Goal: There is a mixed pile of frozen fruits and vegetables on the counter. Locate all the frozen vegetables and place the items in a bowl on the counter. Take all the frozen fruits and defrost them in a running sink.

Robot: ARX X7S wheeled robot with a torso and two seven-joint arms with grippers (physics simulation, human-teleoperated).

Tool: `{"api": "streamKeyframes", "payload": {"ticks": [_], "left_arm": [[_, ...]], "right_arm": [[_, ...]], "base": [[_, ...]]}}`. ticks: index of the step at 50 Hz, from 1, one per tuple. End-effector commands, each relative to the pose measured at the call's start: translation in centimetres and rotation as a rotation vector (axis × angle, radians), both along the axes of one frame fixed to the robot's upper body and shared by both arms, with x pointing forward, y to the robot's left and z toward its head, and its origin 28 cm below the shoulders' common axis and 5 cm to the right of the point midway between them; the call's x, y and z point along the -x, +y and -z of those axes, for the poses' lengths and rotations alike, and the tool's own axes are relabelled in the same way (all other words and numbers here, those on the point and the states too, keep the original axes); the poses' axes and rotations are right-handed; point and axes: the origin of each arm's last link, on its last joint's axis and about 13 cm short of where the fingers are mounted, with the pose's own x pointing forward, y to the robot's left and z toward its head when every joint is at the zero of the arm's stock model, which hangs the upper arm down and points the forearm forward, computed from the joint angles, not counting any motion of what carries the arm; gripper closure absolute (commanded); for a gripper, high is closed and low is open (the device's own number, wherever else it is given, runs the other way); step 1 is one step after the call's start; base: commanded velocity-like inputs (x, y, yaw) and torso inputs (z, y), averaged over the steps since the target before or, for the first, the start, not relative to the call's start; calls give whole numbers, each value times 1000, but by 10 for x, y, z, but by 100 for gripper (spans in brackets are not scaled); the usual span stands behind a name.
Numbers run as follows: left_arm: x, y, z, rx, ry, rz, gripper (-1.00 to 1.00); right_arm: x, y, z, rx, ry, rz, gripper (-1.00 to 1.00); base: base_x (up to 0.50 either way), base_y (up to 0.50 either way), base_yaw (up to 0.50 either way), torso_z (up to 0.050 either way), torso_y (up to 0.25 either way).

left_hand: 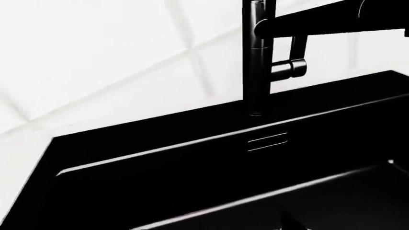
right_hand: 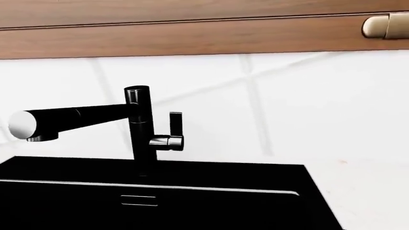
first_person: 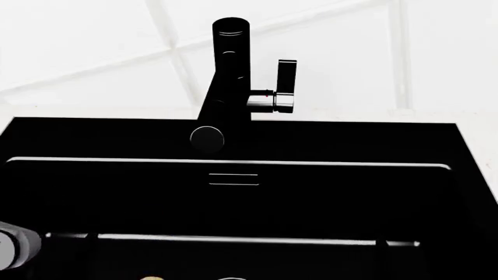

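Observation:
The black sink [first_person: 249, 198] fills the lower part of every view; its basin also shows as the sink [left_hand: 211, 177] and the sink [right_hand: 160, 201]. Its tall black faucet [first_person: 225, 81] carries a chrome lever [first_person: 281, 87] standing upright, and no water shows at the spout [right_hand: 28, 125]. A tan-yellow sliver [first_person: 151, 278] peeks in at the head view's bottom edge, too little to name. The frozen vegetables, the bowl and the rest of the frozen fruits are out of view. A faint dark shape at the left wrist view's lower edge may be a finger. No right gripper shows.
The white counter [right_hand: 370, 191] runs to the right of the sink, below a white tiled wall [right_hand: 307, 105] and brown wood cabinets [right_hand: 191, 33] with a brass handle [right_hand: 386, 25]. A pale grey rounded part [first_person: 11, 245] juts in at the head view's left edge.

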Motion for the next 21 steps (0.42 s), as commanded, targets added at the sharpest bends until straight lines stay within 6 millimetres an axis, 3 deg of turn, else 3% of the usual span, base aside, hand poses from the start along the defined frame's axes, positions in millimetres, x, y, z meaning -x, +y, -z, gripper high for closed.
{"api": "streamKeyframes", "payload": {"ticks": [1,14,18,21], "left_arm": [[19,10,-23,24,-97,-34,-100],[28,6,-58,45,-204,-23,-100],[38,14,-70,44,-231,-30,-100],[40,13,-69,21,-242,-19,-100]], "right_arm": [[2,-7,-10,41,-66,5,-100],[7,-8,-42,49,-162,17,-100],[8,-11,-57,73,-191,18,-100],[10,-12,-66,84,-209,18,-100]], "base": [[0,0,0,0,0],[0,0,0,0,0],[0,0,0,0,0],[0,0,0,0,0]]}}
